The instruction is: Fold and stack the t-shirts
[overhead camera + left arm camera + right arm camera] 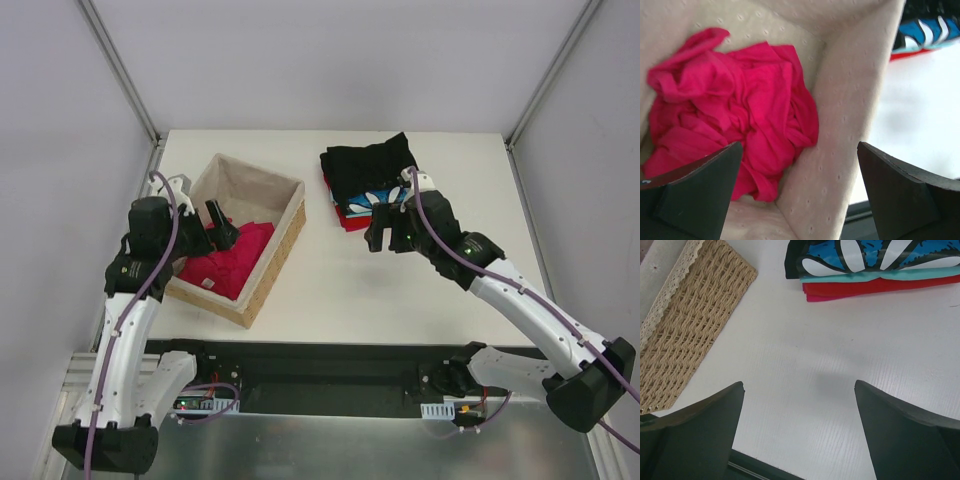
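Left gripper point(797, 149) hangs over the wicker basket point(275, 270) with jaws wide apart and empty, while the right gripper point(799, 385), equally spread and empty, hovers above the worktop point(840, 350) near the stack point(368, 185). Most of the job looks done: three folded t-shirts, one black point(368, 163) with a blue-white print, one light teal and one red point(875, 286), lie piled there, and a thin pink edge beneath may be a fourth. One crumpled crimson-pink tee point(740, 105) lies in the single basket, not yet lifted out, folded or stacked.

White surface point(330, 290) matte, evenly lit. Pale grey walls point(330, 60) on three sides. Metal corner posts point(120, 70) at rear corners.
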Available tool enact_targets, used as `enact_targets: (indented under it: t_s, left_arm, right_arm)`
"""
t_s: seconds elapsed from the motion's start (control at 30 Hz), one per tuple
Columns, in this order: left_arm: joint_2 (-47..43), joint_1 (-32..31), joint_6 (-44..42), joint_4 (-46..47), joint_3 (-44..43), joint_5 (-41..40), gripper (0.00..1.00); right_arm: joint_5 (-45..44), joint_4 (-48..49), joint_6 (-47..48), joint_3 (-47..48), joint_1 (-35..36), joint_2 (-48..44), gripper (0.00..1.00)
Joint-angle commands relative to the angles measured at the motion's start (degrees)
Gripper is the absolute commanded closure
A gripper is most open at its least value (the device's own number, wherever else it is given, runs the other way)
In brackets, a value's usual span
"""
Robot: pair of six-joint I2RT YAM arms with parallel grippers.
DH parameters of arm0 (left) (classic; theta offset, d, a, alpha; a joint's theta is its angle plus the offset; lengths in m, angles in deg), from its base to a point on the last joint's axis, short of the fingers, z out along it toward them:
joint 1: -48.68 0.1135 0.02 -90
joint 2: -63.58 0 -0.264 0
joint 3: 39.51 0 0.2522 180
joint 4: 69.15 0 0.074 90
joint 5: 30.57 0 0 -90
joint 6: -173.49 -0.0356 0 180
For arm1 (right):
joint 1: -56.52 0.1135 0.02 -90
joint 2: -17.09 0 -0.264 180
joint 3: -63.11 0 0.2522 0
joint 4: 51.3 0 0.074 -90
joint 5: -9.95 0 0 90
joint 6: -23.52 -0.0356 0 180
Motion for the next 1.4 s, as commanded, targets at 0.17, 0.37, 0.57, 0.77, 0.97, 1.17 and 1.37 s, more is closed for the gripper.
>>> enact_targets:
  t_s: [0.17,0.37,0.57,0.77,0.97,1.17,1.37]
  left_arm:
    - [11.64,-0.13,-0.13,3.14,-8.83,4.95,0.10]
    - [15.96,-8.11,-2.85,4.64,-10.42,14.30,0.21]
    - [15.78,-16.21,-5.05,6.23,-9.63,15.61,0.20]
    - [16.83,-19.02,-5.05,6.31,-3.84,13.16,0.20]
    - [18.24,-19.12,-5.23,7.37,-1.19,7.18,0.18]
    - [21.31,-19.12,-3.57,5.88,-1.63,-2.31,0.22]
    - [27.46,-16.32,-0.75,2.19,-2.86,-7.68,1.00]
  right_arm:
    - [-0.74,2.45,-0.56,-1.90,0.61,-2.21,0.04]
    - [-0.04,3.24,-0.12,-1.46,0.52,-1.41,0.04]
    - [0.22,3.15,-0.20,-2.25,0.52,-1.68,0.03]
    - [-0.04,2.63,-0.20,-2.51,0.52,-3.43,0.04]
    - [0.49,2.45,-0.47,-2.51,0.52,-4.14,0.04]
    - [0.05,2.36,-0.29,-2.69,0.61,-5.01,0.04]
    - [-0.83,2.80,-0.29,-4.27,0.44,-6.16,0.04]
